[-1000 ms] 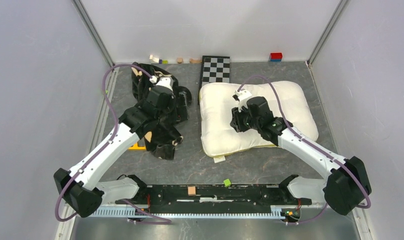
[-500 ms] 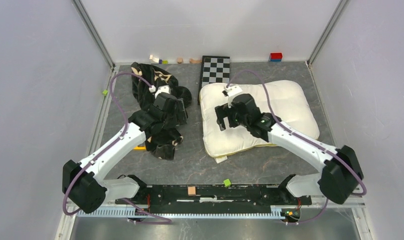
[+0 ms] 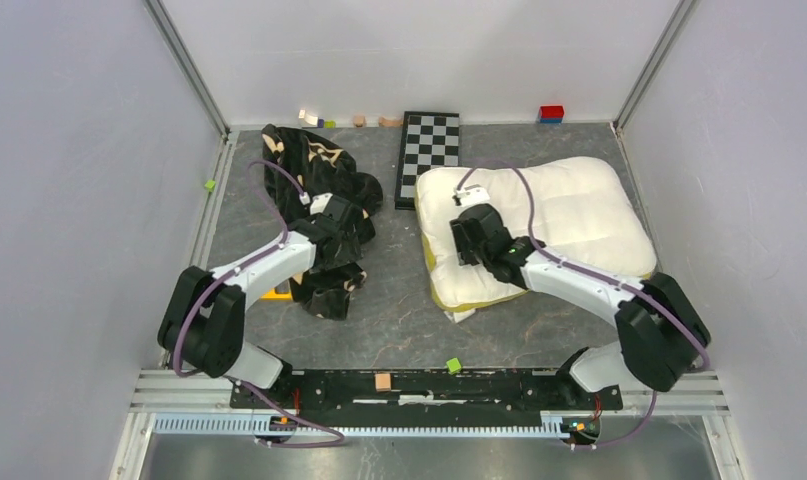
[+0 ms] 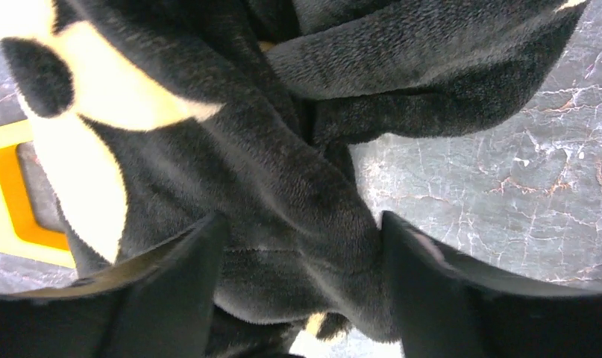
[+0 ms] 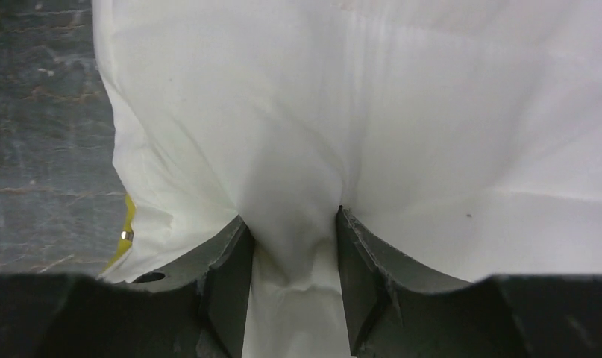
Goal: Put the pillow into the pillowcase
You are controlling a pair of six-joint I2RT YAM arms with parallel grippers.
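Note:
The cream-white pillow (image 3: 569, 215) lies at the right of the table, its near-left corner lifted so the yellow side band shows. My right gripper (image 3: 466, 245) presses into its left part. In the right wrist view that gripper (image 5: 292, 239) is shut on a pinched fold of the pillow (image 5: 402, 112). The black pillowcase (image 3: 309, 165) with tan motifs lies crumpled at the left. My left gripper (image 3: 344, 225) is down in its folds. In the left wrist view the gripper (image 4: 301, 239) stands open, with a bulge of plush pillowcase (image 4: 283, 171) between its fingers.
A checkered board (image 3: 431, 140) lies at the back between pillowcase and pillow. Small blocks (image 3: 344, 120) and a red block (image 3: 551, 112) line the back wall. A yellow-orange piece (image 3: 274, 293) peeks from under the pillowcase. A green cube (image 3: 454, 365) and a tan block (image 3: 383, 381) sit near the front rail.
The right gripper opened, shifted left and closed on a pillow fold; the pillow slid right and its near-left corner lifted. The left arm drew back and its gripper sank into the pillowcase.

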